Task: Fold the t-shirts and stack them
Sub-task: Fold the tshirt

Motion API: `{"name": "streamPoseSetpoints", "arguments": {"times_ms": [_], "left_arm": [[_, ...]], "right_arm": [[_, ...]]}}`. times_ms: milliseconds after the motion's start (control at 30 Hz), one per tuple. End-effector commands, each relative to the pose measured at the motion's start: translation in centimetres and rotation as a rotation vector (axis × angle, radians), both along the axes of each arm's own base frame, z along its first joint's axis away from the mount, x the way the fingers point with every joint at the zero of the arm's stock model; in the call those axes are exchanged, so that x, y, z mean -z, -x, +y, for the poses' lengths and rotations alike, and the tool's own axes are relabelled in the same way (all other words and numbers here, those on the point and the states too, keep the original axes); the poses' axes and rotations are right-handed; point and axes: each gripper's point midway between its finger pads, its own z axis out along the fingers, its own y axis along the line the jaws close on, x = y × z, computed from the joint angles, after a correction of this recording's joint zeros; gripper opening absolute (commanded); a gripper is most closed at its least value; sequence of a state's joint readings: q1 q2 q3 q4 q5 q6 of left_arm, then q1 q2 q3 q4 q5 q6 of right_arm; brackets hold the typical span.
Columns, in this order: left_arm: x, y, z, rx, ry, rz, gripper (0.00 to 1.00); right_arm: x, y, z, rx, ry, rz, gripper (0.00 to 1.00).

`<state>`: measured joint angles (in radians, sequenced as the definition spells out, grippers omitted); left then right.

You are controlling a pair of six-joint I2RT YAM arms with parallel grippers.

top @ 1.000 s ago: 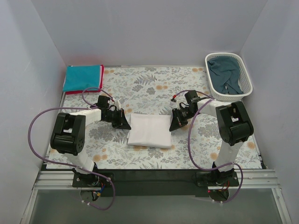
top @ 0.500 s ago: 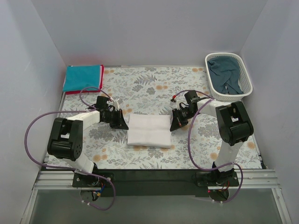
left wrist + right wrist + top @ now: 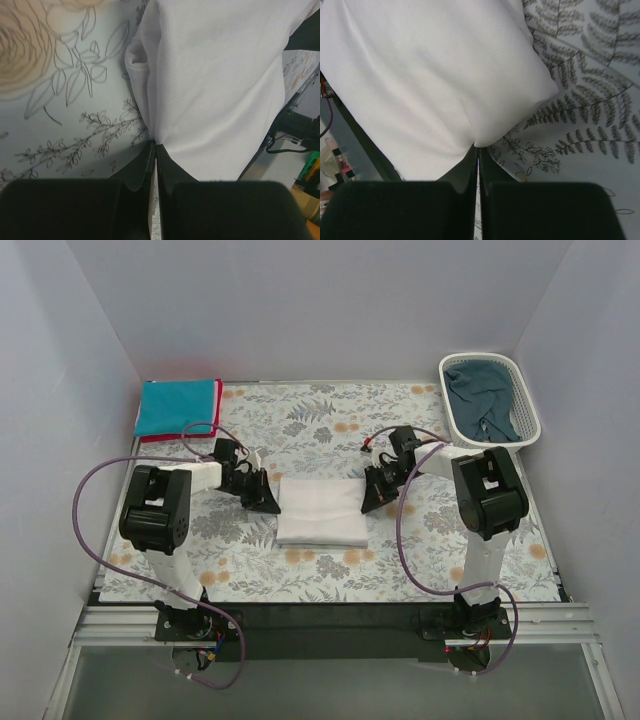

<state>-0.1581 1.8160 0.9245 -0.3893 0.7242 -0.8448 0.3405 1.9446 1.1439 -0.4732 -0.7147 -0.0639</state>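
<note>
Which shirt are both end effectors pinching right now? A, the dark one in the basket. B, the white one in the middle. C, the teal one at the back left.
B: the left end effector and right end effector are each shut on an edge of the folded white t-shirt.

tablecloth [image 3: 330, 430] | white t-shirt [image 3: 320, 512] centre | teal t-shirt [image 3: 218, 408] far-left | basket [image 3: 528, 405] far-right

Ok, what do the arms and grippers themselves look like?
Both the left arm and right arm are white links between chunky black joint housings. A purple cable loops loosely along each. The left gripper and right gripper are black, with flat, tapering fingers. A small red connector sits near the right wrist.
</note>
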Motion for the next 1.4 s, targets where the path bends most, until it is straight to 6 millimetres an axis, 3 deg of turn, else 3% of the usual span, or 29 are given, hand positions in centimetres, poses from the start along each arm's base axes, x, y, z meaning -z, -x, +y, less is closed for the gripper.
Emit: {"name": "streamPoseSetpoints", "arguments": {"times_ms": [0, 67, 167, 200, 233, 267, 300, 367, 400, 433, 500, 567, 633, 667, 767, 833, 900, 933, 967, 1000, 1033, 1100, 1167, 1267, 1367], "left_arm": [[0.4, -3.7, 0.6, -0.011, -0.064, -0.091, 0.00], [0.4, -4.5, 0.6, -0.015, -0.060, -0.089, 0.00], [-0.7, -5.5, 0.5, -0.009, -0.055, -0.113, 0.04], [-1.2, -5.7, 0.6, -0.006, -0.052, -0.126, 0.08], [-2.3, -6.0, 1.1, -0.022, -0.045, -0.150, 0.17], [-3.5, -5.7, 0.9, -0.015, 0.008, -0.153, 0.22], [-4.4, -5.6, 1.0, -0.021, 0.036, -0.162, 0.25], [-7.6, -5.2, 1.2, -0.025, 0.090, -0.228, 0.37], [-9.2, -4.8, 0.7, 0.000, 0.135, -0.261, 0.42], [-10.0, -4.3, 0.4, 0.006, 0.163, -0.278, 0.46], [-13.2, -3.2, -0.6, 0.027, 0.259, -0.315, 0.55], [-14.3, -1.9, -2.0, 0.019, 0.352, -0.254, 0.62], [-15.1, 0.4, -3.9, 0.061, 0.447, -0.194, 0.65], [-14.7, 1.2, -4.8, 0.034, 0.487, -0.135, 0.68], [-15.0, 2.9, -7.4, 0.088, 0.540, -0.136, 0.75], [-14.0, 4.2, -8.7, 0.083, 0.552, -0.051, 0.76], [-13.5, 4.1, -9.4, 0.077, 0.562, -0.029, 0.76], [-12.2, 4.2, -9.8, 0.077, 0.551, 0.016, 0.77], [-11.2, 3.9, -9.8, 0.051, 0.531, 0.034, 0.77], [-9.0, 4.1, -9.6, 0.015, 0.489, 0.110, 0.77], [-8.4, 3.9, -9.4, -0.004, 0.461, 0.114, 0.77], [-4.8, 3.8, -8.2, -0.080, 0.389, 0.186, 0.76], [-2.5, 4.1, -7.2, -0.128, 0.345, 0.236, 0.77], [-0.4, 3.8, -5.6, -0.187, 0.305, 0.263, 0.77], [-0.3, 3.7, -5.2, -0.181, 0.296, 0.253, 0.77]], "right_arm": [[-0.5, -3.0, 0.4, -0.007, 0.008, -0.074, 0.01], [-0.3, -4.2, 0.1, 0.001, 0.025, -0.092, 0.01], [-1.5, -5.6, 0.3, 0.001, 0.012, -0.110, 0.01], [-2.6, -6.0, 0.5, -0.014, -0.003, -0.131, 0.16], [-3.3, -5.6, 0.3, -0.019, -0.002, -0.123, 0.23], [-4.0, -5.5, 0.1, -0.017, -0.007, -0.140, 0.42], [-6.0, -5.7, -0.1, -0.016, -0.023, -0.195, 0.52], [-7.8, -5.5, -0.4, -0.014, -0.043, -0.240, 0.68], [-10.0, -5.3, -0.2, -0.019, -0.078, -0.289, 0.69], [-11.0, -5.1, -0.1, -0.023, -0.101, -0.308, 0.71], [-13.9, -4.1, 1.0, -0.039, -0.208, -0.321, 0.87], [-14.8, -3.1, 2.3, -0.021, -0.297, -0.260, 0.98], [-15.4, -1.5, 3.6, -0.041, -0.399, -0.175, 0.98], [-14.6, 0.0, 4.2, -0.024, -0.418, -0.078, 0.98], [-14.1, 1.9, 6.1, -0.068, -0.477, -0.012, 0.98], [-13.0, 2.6, 6.8, -0.082, -0.489, 0.029, 0.98], [-11.7, 3.2, 7.6, -0.085, -0.492, 0.089, 0.98], [-11.1, 3.2, 7.7, -0.085, -0.491, 0.108, 0.98], [-10.4, 3.3, 7.9, -0.080, -0.482, 0.127, 0.98], [-8.4, 3.4, 7.8, -0.061, -0.452, 0.164, 0.98], [-7.2, 3.7, 7.7, -0.049, -0.433, 0.193, 0.98], [-4.2, 4.5, 7.0, -0.023, -0.383, 0.247, 0.98], [-2.5, 4.6, 6.3, 0.006, -0.347, 0.266, 0.98], [-0.7, 4.5, 5.2, 0.046, -0.305, 0.278, 0.98], [-0.3, 4.4, 4.6, 0.067, -0.295, 0.289, 0.98]]}}
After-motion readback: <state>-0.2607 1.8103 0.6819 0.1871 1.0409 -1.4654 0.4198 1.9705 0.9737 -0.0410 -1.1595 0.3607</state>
